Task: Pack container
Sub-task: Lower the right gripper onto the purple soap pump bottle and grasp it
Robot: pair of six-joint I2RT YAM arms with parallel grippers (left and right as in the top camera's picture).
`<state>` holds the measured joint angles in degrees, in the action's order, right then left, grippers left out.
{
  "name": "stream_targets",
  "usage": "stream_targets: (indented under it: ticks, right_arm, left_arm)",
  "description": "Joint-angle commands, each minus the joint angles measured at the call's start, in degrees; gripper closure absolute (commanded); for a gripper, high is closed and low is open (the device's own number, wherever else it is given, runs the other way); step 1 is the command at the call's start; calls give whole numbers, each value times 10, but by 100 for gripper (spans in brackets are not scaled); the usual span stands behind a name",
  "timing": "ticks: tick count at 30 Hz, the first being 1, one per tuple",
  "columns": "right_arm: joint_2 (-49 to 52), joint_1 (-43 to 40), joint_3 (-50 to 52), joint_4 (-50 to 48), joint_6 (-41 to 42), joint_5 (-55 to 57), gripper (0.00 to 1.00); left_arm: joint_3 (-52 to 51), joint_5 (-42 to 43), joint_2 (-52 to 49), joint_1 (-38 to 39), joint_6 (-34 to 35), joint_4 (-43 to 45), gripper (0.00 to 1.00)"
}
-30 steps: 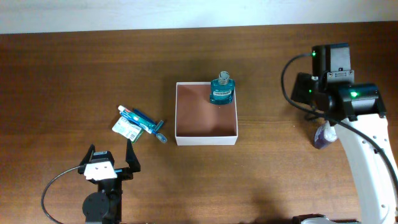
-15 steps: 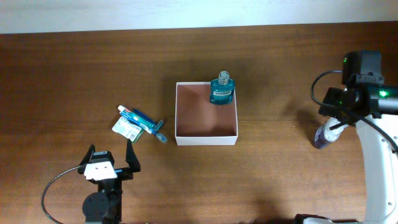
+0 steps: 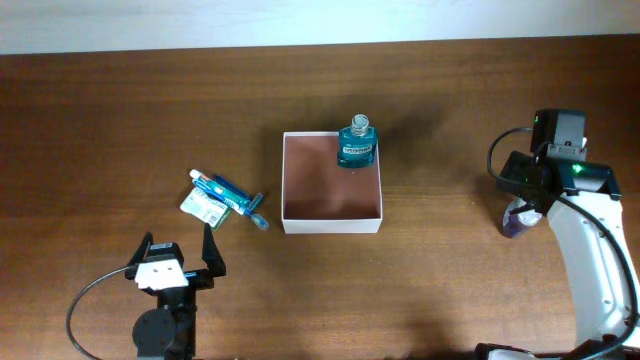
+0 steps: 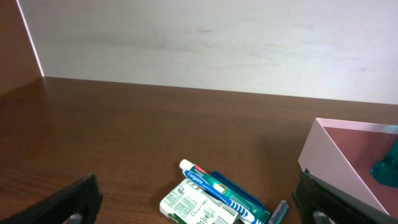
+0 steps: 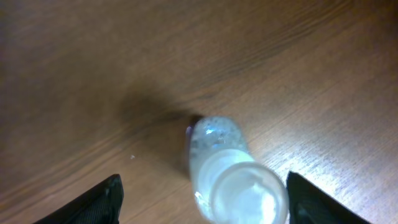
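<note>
The dark wooden bench [image 3: 120,120] carried everything, and the white right arm [image 3: 590,260] reached in along its right edge. Near the middle of the bench sat the container [image 3: 320,185], a shallow square open-top box with thin white walls and a reddish-brown floor; the left wrist view caught its far left corner and pale wall [image 4: 336,155] at the right of the frame. The left end effector [image 3: 180,243] was held up at the front left with its fingers spread wide and nothing between them. The right end effector [image 5: 205,202] was also spread wide, one dark finger on each side of a clear bottle [image 5: 230,174] and neither touching it; from overhead that bottle [image 3: 517,220] stood well to the right of the container, partly hidden under the wrist. A teal bottle [image 3: 356,145] stood upright inside the container, in its far right corner. To the left of the container, apart from it, lay a green-and-white toothpaste box [image 3: 205,205], a toothpaste tube [image 3: 215,187] and a blue toothbrush [image 3: 245,205], bunched together.
</note>
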<state>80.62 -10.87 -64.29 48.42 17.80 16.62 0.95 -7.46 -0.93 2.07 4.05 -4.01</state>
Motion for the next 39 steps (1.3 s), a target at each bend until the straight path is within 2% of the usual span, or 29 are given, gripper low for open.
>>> stream_targets:
  ticks: [1,6,13,19,24,29,33,35,39]
  right_arm:
    - [-4,-12,10,-12,2,22,22]
    - [-4,-13,10,-18,2,21,22]
    - [10,-29,11,-22,2,20,41]
    - [15,-59,11,-19,2,4,42]
    - [15,-72,11,-21,0,-49,53]
    - [15,-71,11,-19,-15,-70,73]
    - [15,-71,11,-22,-16,-70,75]
    - [15,-71,11,-24,-26,-70,82]
    - [13,-71,6,-26,-33,-70,82]
  left_arm:
    - [-4,6,5,-4,-7,1,1]
    - [-4,6,5,-4,-7,1,1]
    - [-4,6,5,-4,-7,1,1]
    - [-4,6,5,-4,-7,1,1]
    - [-4,6,5,-4,-7,1,1]
    - [-4,6,5,-4,-7,1,0]
    - [-4,6,5,-4,-7,1,1]
    - [-4,6,5,-4,-7,1,1]
    - [-4,6,5,-4,-7,1,1]
